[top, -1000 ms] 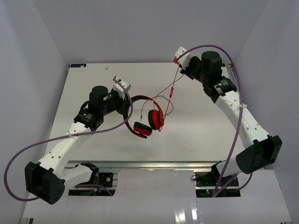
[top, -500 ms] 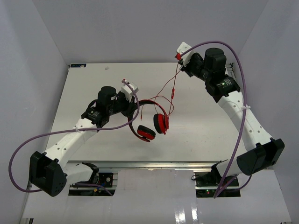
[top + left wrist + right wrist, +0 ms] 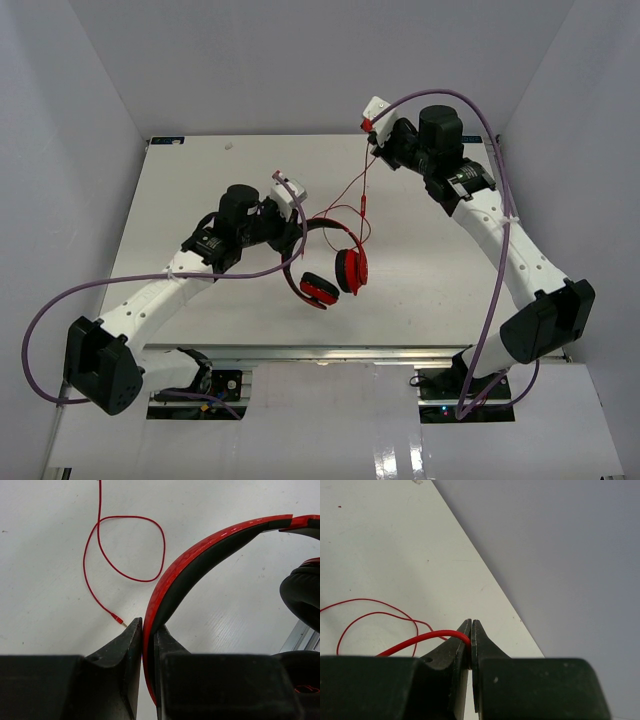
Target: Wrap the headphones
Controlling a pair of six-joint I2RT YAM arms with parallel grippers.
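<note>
Top external view is showing the left gripper pinching the black-and-red headband of the headphones, holding them over the middle of the white table. The right gripper is pinching the thin red cord tight near the table's far edge

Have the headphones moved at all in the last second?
Yes. The headphones, clamped in the left claw, have drifted to the right and slightly closer to the table's near edge.
</note>
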